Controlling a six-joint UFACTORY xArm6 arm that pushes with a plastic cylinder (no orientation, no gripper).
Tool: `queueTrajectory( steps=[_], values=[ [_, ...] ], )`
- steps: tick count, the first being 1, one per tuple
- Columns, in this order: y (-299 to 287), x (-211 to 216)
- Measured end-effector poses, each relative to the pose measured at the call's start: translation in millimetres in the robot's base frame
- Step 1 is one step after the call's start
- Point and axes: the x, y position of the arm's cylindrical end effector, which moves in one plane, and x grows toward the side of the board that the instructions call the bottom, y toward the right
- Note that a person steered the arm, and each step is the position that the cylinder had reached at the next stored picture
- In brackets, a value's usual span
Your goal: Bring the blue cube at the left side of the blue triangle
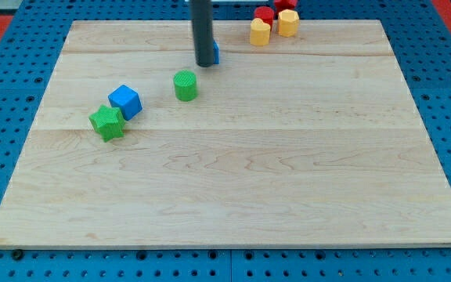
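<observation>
The blue cube (125, 101) sits at the view's left on the wooden board (233, 196), touching a green star-shaped block (106, 123) at its lower left. The blue triangle (214, 54) is mostly hidden behind my rod near the view's top; only a sliver shows at the rod's right. My tip (204, 64) rests right against that blue block, up and to the right of the blue cube. A green cylinder (185, 85) stands between the cube and my tip, just below and left of the tip.
Two yellow blocks (261, 32) (288, 23) and two red blocks (264, 13) (285, 4) cluster at the view's top right, near the board's top edge. A blue pegboard (6, 117) surrounds the board.
</observation>
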Motion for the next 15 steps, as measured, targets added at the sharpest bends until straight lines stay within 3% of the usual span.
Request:
queueTrajectory(
  steps=[3,4,5,6,7,8,11,13,14,15],
  values=[
    [-13,-40],
    [7,4],
    [47,87],
    [0,177],
    [-88,260],
    [-162,270],
    [-178,125],
    [-178,62],
    [-205,79],
    [-227,142]
  ],
)
